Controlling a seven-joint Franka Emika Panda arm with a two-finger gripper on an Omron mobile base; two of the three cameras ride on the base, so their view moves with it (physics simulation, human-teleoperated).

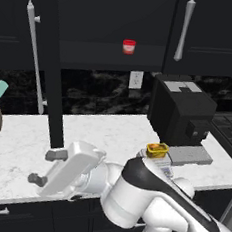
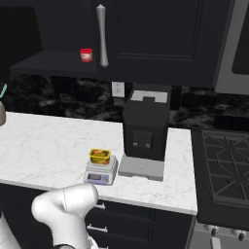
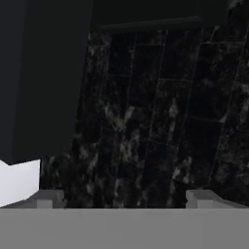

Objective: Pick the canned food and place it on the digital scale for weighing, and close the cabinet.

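1. Door work remains: the cabinet (image 1: 59, 72) stands open at left, its door edge-on toward us, so closing it looks like the step left.
2. Gripper (image 1: 41, 167) hangs low over the counter (image 1: 20, 144), fingers wide apart, nothing held.
3. Weighing looks done: canned food (image 1: 156, 150), squat, yellow, brownish on top, sits upright on the digital scale (image 2: 101, 171).

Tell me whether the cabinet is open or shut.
Open: the cabinet door swings out edge-on, baring a shelf with a red cup.
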